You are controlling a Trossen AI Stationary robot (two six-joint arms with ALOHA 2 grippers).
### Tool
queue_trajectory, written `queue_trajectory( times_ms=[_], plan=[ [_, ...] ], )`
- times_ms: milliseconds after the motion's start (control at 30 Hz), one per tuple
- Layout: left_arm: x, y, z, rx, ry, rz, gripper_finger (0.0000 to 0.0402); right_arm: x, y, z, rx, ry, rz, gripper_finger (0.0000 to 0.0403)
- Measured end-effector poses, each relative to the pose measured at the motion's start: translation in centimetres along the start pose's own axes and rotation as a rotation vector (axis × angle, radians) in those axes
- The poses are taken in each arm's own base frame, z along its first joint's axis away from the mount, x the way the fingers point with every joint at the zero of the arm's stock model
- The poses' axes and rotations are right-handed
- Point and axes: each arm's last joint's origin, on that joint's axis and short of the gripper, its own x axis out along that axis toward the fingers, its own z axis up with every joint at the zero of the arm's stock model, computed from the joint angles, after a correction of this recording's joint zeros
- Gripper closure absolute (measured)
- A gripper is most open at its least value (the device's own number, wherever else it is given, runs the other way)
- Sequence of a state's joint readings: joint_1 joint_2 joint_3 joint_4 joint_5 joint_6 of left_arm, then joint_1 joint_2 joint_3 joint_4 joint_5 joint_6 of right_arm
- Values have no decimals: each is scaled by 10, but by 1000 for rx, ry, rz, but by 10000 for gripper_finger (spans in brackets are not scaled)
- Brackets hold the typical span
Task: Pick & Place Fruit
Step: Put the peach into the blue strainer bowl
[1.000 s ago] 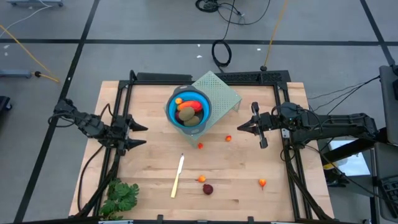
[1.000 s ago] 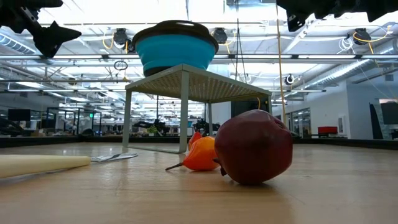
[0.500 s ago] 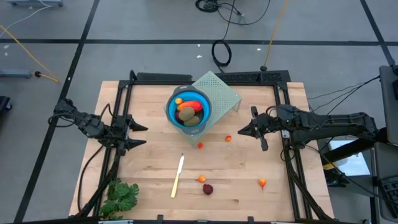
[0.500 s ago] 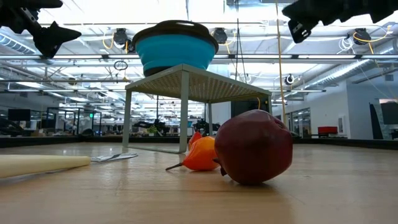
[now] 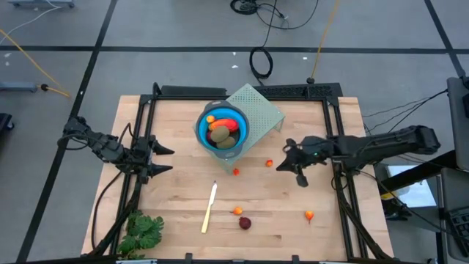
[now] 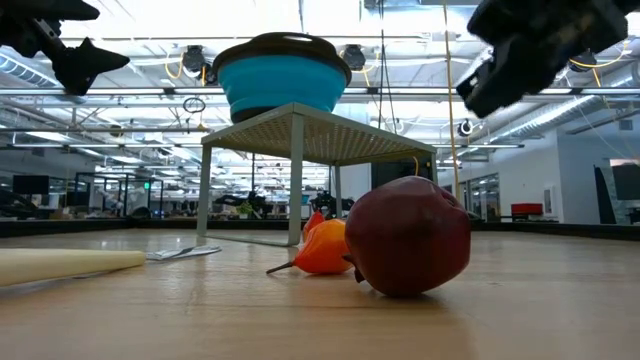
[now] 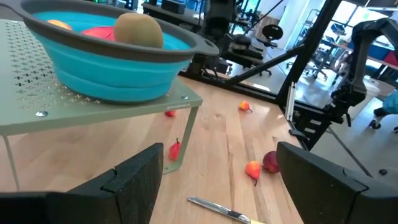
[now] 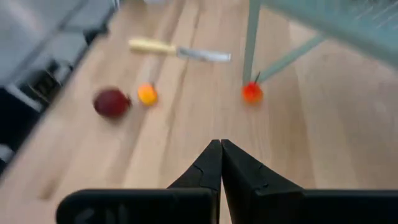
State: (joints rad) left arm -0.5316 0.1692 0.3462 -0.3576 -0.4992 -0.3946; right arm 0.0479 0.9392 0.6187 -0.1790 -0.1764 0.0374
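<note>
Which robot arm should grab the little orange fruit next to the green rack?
Probably the right. The right gripper hangs just beside that orange fruit, while the left gripper waits across the table.

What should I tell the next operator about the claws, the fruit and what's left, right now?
Left claw: open, empty, waiting at the table's left side.
Right claw: shut, empty, above the table beside a small orange fruit.
Done: several fruits sit in the blue bowl on the green stand.
Left: five pieces on the table, namely that orange one, a red bit by the stand's leg, an orange piece beside a dark red ball, and another orange piece.
</note>
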Motion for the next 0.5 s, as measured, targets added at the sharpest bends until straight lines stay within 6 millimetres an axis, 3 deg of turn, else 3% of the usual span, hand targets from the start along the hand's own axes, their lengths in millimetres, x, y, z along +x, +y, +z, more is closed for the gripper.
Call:
queue_trajectory(
  times_ms=[300, 500],
  plan=[
    [0, 0, 0, -8, -1, -1, 89, 33, -8, -20, -126, 208, -20, 396],
    [0, 0, 0, -13, -2, -1, 89, 44, -16, -26, -203, 265, -44, 356]
  ],
)
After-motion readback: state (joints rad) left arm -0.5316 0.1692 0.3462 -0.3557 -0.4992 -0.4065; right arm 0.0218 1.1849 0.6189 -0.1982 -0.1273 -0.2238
